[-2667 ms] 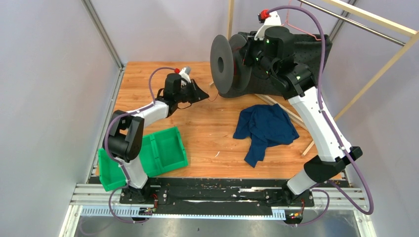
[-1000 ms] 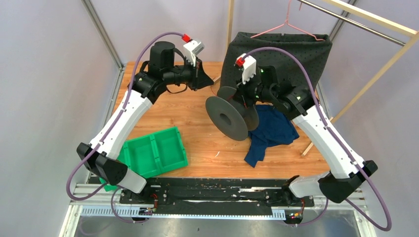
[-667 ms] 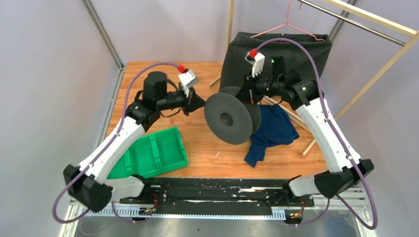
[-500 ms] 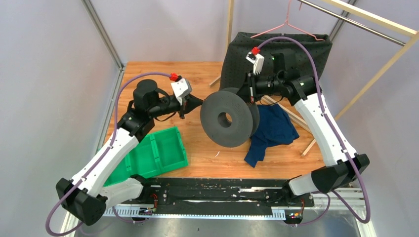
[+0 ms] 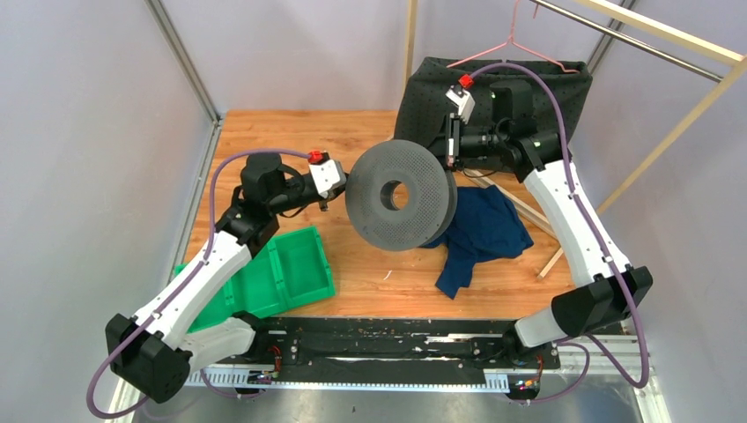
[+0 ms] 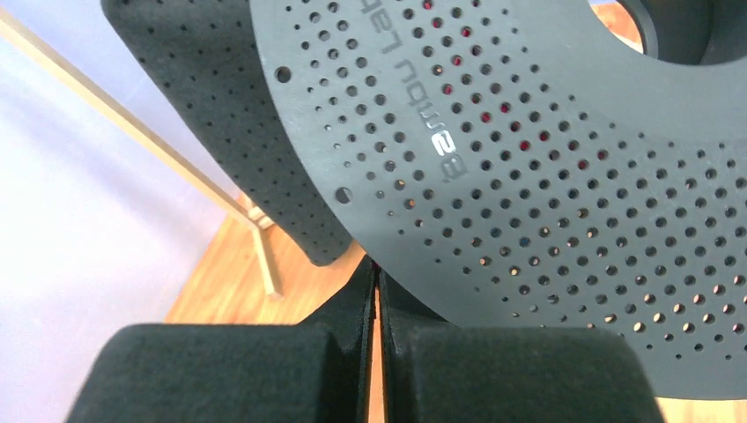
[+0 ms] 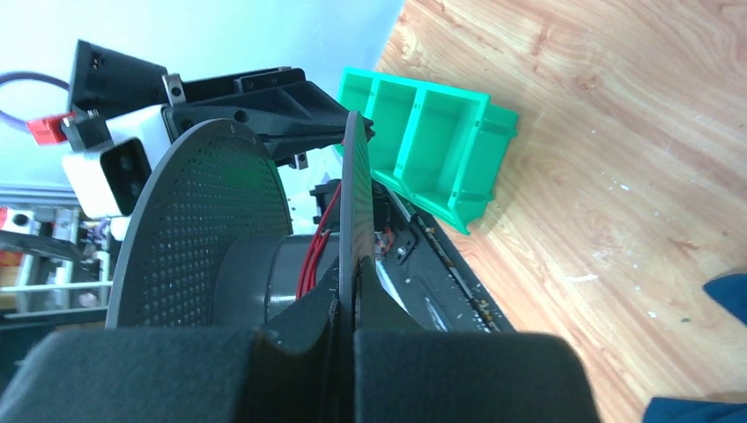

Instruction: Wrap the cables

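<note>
My right gripper is shut on the rim of a dark grey perforated spool and holds it above the table, one flange facing up. In the right wrist view the jaws clamp one flange edge, and thin red cable is wound on the hub. My left gripper is at the spool's left edge. Its fingers are pressed together, with a thread-thin reddish cable end just showing at the tips under the flange. The cable between gripper and hub is hidden.
A green three-compartment bin sits at the near left, under my left arm. A blue cloth lies right of centre. Dark perforated fabric hangs on a pink hanger at the back, beside a wooden frame.
My left gripper has come up and nearer, to the spool's left edge. My right gripper has turned the spool so its flange faces up, and lowered it.
</note>
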### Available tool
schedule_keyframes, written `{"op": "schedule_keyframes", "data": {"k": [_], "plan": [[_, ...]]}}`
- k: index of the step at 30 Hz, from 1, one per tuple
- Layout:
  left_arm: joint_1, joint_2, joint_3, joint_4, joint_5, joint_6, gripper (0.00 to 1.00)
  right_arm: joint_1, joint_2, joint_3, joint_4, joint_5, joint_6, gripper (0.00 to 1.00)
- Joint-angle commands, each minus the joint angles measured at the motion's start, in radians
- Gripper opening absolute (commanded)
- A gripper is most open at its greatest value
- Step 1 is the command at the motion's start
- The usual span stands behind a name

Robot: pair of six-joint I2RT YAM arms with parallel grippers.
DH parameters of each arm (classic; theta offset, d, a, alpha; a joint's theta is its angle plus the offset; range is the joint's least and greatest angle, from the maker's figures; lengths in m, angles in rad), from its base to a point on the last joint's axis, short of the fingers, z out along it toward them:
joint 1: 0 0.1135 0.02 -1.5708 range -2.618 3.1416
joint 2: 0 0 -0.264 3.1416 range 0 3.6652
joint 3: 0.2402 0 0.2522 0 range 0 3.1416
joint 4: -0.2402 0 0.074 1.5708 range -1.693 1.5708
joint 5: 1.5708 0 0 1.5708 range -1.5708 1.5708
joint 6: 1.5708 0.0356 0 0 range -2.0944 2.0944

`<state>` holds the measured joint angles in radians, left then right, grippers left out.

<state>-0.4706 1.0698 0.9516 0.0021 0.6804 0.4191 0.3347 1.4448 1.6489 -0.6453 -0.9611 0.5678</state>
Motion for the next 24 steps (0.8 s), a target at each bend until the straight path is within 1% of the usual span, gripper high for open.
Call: {"op": "schedule_keyframes", "data": {"k": [1, 5, 8, 11, 15, 18, 24], "plan": [[-0.011, -0.007, -0.035, -0.017, 0.026, 0.113, 0.0, -0.018, 0.013, 0.02, 0.157, -0.052, 0.22, 0.01], [-0.011, -0.013, -0.04, -0.016, 0.013, 0.164, 0.0, -0.02, 0.05, 0.057, 0.167, -0.047, 0.296, 0.01], [-0.011, -0.021, -0.046, -0.011, -0.013, 0.176, 0.0, -0.021, 0.068, 0.081, 0.17, -0.036, 0.333, 0.01], [-0.011, -0.037, -0.048, -0.011, -0.004, 0.183, 0.0, -0.025, 0.076, 0.081, 0.19, -0.024, 0.372, 0.01], [-0.011, -0.051, -0.036, -0.011, 0.033, 0.168, 0.0, -0.037, 0.071, 0.026, 0.264, -0.023, 0.443, 0.01], [-0.011, -0.058, -0.034, -0.013, 0.033, 0.151, 0.0, -0.045, 0.059, -0.02, 0.333, -0.013, 0.506, 0.01], [-0.011, -0.058, -0.013, -0.013, 0.042, 0.082, 0.0, -0.046, 0.062, -0.028, 0.395, 0.013, 0.552, 0.01]]}}
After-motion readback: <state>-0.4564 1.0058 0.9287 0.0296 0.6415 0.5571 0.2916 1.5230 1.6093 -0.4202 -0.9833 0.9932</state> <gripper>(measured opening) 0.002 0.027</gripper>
